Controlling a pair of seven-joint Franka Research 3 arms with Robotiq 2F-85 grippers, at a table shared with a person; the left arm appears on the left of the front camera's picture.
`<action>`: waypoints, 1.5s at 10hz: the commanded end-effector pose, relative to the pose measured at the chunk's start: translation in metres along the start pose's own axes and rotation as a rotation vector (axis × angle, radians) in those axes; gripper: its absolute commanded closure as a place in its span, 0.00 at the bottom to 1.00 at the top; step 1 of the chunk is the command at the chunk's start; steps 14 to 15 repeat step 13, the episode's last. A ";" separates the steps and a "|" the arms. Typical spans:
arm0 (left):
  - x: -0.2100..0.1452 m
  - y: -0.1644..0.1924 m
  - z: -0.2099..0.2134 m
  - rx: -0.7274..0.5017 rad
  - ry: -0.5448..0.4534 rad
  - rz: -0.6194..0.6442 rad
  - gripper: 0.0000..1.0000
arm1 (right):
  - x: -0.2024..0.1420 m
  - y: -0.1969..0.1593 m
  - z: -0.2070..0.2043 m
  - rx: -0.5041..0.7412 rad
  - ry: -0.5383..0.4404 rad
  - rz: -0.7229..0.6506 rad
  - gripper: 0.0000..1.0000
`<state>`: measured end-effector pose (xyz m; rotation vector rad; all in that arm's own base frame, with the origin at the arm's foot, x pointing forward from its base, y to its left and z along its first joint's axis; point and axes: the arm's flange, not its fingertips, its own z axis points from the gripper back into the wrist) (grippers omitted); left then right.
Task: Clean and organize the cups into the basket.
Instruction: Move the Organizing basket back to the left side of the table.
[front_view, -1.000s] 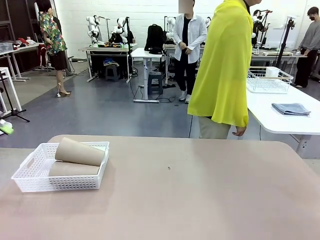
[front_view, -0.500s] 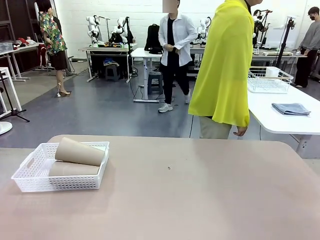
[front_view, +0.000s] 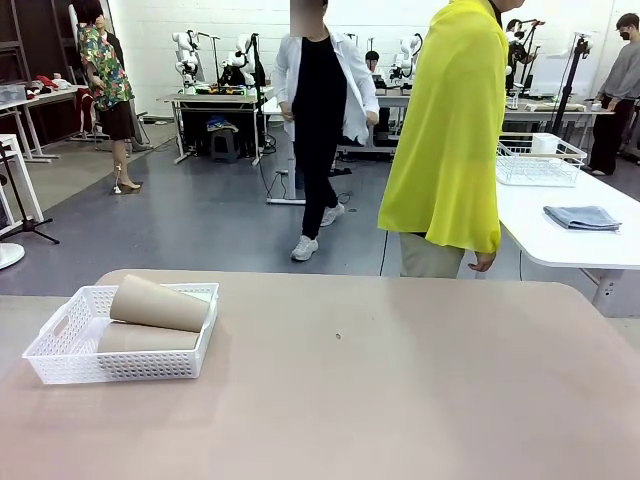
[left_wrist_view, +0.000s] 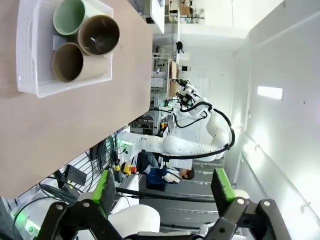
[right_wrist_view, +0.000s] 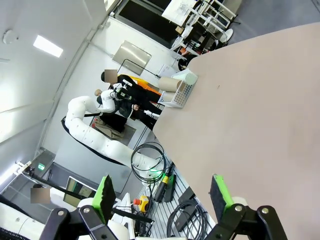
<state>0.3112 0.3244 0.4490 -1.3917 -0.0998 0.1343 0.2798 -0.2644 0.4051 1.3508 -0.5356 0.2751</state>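
Small white lattice-walled plastic basket (front_view: 118, 345) sits at the left of the tan table (front_view: 400, 380); front view shows two tan-brown matte tapered cups (front_view: 158, 303) lying on their sides, the upper across the lower, with the pale mint-green cup (left_wrist_view: 69, 16) mostly hidden behind them, its open mouth clear from the left wrist. Against the earlier frame, basket and cups are unmoved; the person in the white shirt (front_view: 318, 110) has walked leftward, while the person in yellow (front_view: 445, 130) stays at the far edge. Left gripper (left_wrist_view: 165, 186) and right gripper (right_wrist_view: 162, 192) both stand spread wide, empty, off the table.
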 end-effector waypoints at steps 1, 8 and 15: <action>-0.003 -0.005 -0.004 0.005 0.015 -0.004 0.00 | -0.002 0.002 -0.003 -0.013 0.003 -0.006 0.00; -0.003 -0.005 -0.004 0.005 0.015 -0.004 0.00 | -0.002 0.002 -0.003 -0.013 0.003 -0.006 0.00; -0.003 -0.005 -0.004 0.005 0.015 -0.004 0.00 | -0.002 0.002 -0.003 -0.013 0.003 -0.006 0.00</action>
